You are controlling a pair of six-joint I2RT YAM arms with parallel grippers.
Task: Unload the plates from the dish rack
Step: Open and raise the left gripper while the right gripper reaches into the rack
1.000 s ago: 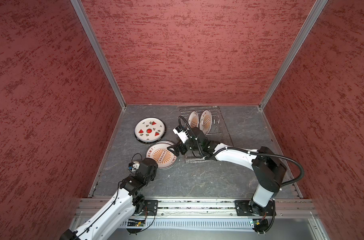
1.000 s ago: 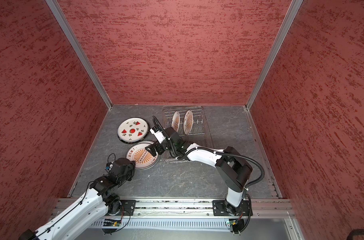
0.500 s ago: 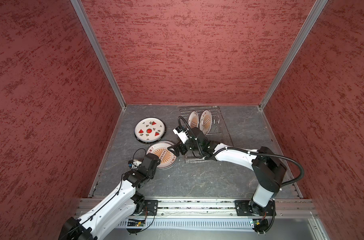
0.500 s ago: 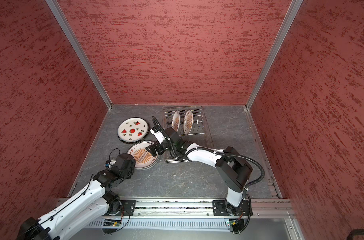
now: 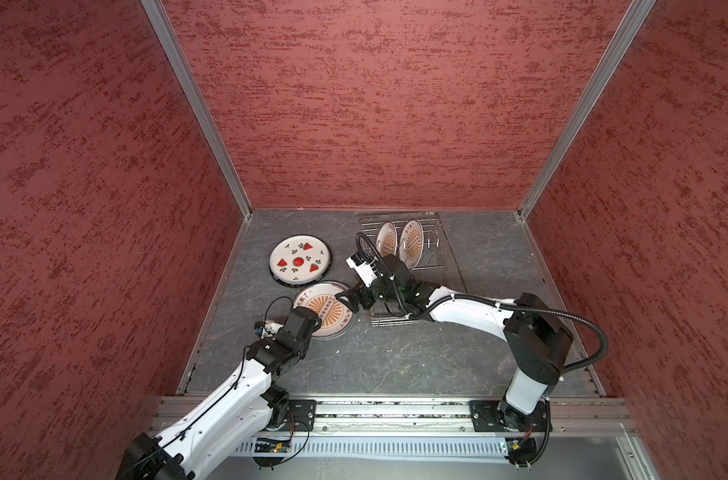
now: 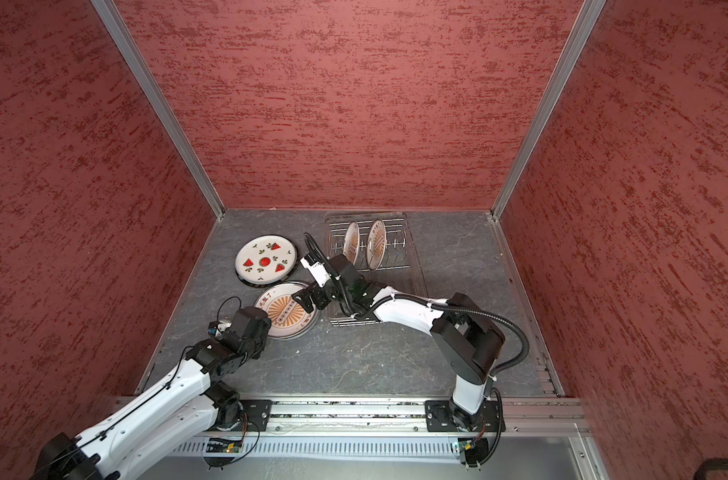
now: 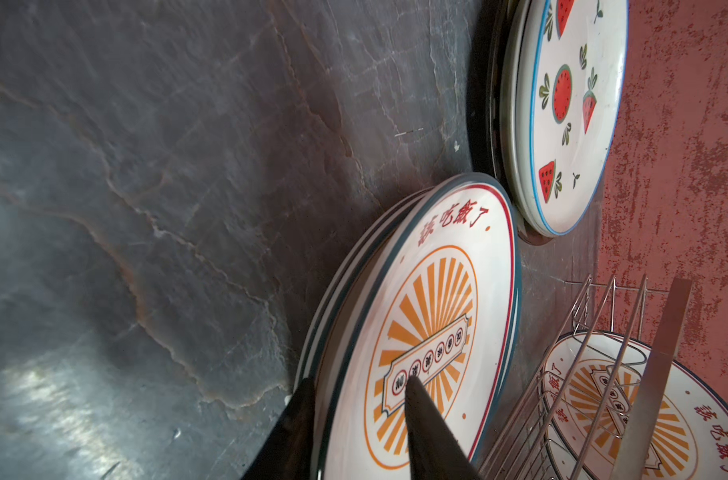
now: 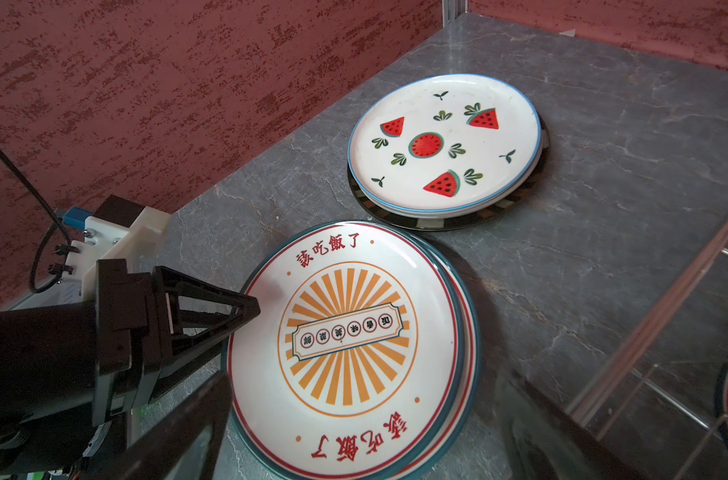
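Observation:
Two sunburst plates (image 5: 386, 241) (image 6: 376, 245) stand upright in the dish rack (image 5: 433, 249) (image 6: 399, 249) at the back. More sunburst plates (image 5: 333, 322) (image 8: 345, 340) lie stacked on the table, left of the rack. My left gripper (image 5: 317, 321) (image 7: 360, 379) is partly open. Its fingers straddle the top plate's (image 7: 428, 299) near rim, one over the face and one outside the edge. My right gripper (image 5: 349, 301) (image 8: 364, 374) hovers wide open over the stack's far side, holding nothing. A watermelon plate (image 5: 299, 261) (image 8: 441, 141) lies farther back on a dark-rimmed one (image 8: 437, 224).
Red walls close the cell on three sides. The rack's clear tray edge (image 8: 645, 332) runs just right of the sunburst stack. Bare grey tabletop (image 5: 395, 357) spreads in front of the plates and rack, up to the rail (image 5: 374, 409) that carries both arms.
My left arm has shifted slightly at the sunburst stack, and its jaws have widened a little around the rim. The right arm and all the plates have stayed put.

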